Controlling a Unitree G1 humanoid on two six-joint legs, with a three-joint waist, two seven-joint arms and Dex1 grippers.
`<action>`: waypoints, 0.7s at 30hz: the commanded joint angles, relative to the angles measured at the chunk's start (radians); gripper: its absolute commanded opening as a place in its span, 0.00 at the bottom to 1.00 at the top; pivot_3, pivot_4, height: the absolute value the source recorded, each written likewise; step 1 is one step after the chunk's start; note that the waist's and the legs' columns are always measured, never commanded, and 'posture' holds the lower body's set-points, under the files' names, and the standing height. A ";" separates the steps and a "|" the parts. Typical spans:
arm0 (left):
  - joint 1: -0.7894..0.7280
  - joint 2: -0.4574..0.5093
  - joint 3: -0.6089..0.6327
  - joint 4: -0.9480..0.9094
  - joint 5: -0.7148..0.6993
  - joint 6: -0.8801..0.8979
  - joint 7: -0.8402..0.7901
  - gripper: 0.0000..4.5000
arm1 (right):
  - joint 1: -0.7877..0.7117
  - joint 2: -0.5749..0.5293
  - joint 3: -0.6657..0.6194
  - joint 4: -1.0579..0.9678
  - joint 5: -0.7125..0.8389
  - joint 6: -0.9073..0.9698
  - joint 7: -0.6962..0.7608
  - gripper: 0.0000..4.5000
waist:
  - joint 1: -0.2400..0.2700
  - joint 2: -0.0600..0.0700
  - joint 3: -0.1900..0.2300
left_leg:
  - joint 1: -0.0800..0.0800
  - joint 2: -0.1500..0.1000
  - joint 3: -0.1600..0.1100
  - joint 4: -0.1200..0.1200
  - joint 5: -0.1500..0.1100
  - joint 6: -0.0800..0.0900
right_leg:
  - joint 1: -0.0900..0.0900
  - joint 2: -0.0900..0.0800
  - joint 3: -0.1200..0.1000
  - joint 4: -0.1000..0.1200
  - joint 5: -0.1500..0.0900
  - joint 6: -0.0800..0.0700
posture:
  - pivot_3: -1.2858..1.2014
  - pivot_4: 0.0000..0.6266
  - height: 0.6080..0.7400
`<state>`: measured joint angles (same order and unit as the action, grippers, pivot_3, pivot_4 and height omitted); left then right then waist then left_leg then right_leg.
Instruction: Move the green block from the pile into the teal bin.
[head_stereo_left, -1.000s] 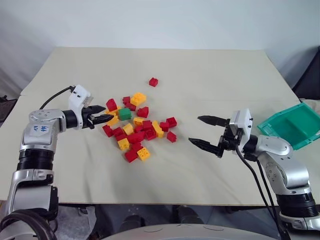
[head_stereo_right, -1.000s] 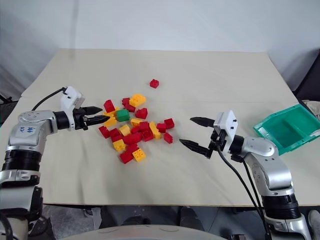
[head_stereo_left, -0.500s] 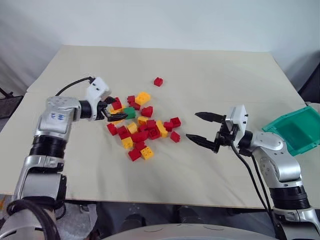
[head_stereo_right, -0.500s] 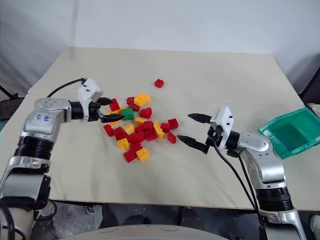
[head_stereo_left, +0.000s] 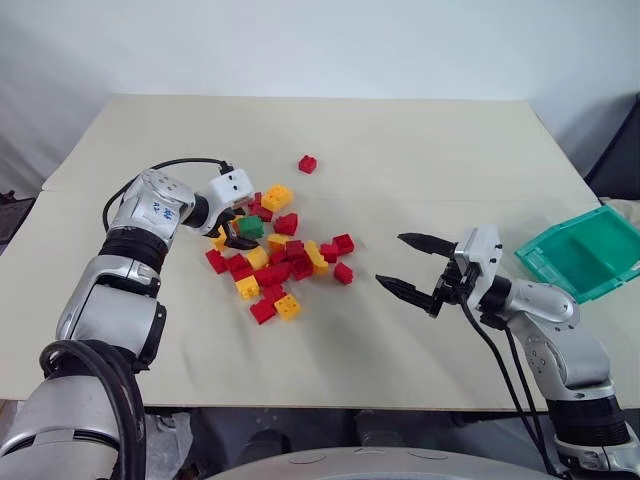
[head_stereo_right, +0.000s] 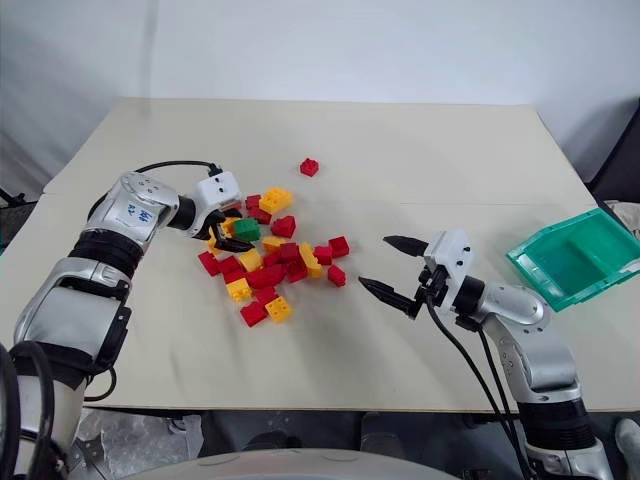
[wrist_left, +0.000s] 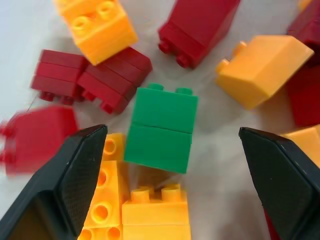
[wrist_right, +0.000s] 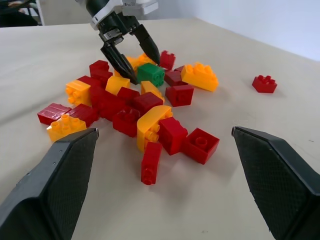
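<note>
Green block (wrist_left: 161, 129) between spread left pincer (wrist_left: 175, 175)

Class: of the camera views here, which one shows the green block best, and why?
The left wrist view: the green block sits close up between the open jaws, studs and seam visible. The head views show it small, among the pile, beside the left gripper. The right wrist view shows it distant.

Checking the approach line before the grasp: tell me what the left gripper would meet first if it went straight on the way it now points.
Most likely the green block: it sits centred between the open left gripper fingers, directly ahead in the pile. Depth is hard to judge; neighbouring yellow bricks lie close below.
</note>
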<state>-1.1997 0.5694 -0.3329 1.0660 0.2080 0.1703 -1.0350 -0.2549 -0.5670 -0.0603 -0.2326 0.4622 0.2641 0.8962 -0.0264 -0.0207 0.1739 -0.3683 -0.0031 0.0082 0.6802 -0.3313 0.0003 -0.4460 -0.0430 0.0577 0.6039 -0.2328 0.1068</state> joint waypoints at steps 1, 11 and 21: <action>-0.003 -0.014 0.001 0.063 0.027 -0.014 0.012 0.99 | -0.004 -0.006 -0.025 -0.031 0.008 -0.006 -0.014 1.00 | -0.002 0.000 0.000 | 0.000 0.000 0.000 0.000 0.000 0.000 | 0.000 0.000 0.000 0.000 0.000 0.000 | 0.52 0.24 1.00; -0.042 -0.019 0.155 0.092 -0.081 -0.052 0.026 0.42 | -0.026 -0.015 -0.027 -0.012 0.005 -0.010 -0.014 1.00 | 0.000 -0.001 0.001 | 0.000 0.000 -0.001 0.001 0.000 0.000 | 0.000 0.000 0.000 0.002 0.001 0.001 | 0.52 0.24 1.00; 0.035 -0.055 0.318 -0.159 -0.307 -0.002 -0.238 0.33 | -0.022 -0.071 -0.093 0.010 0.021 -0.002 0.000 1.00 | 0.003 -0.001 0.001 | -0.002 0.000 -0.004 0.001 0.000 0.000 | -0.001 -0.002 0.000 0.000 0.001 0.001 | 0.52 0.24 1.00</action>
<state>-1.1785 0.5308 -0.0179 0.9893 -0.0631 0.1537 -1.2378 -0.2715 -0.6173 -0.1043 -0.2087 0.4636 0.2646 0.8950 -0.0232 -0.0216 0.1749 -0.3701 -0.0032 0.0043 0.6810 -0.3313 0.0007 -0.4467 -0.0448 0.0579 0.6040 -0.2321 0.1080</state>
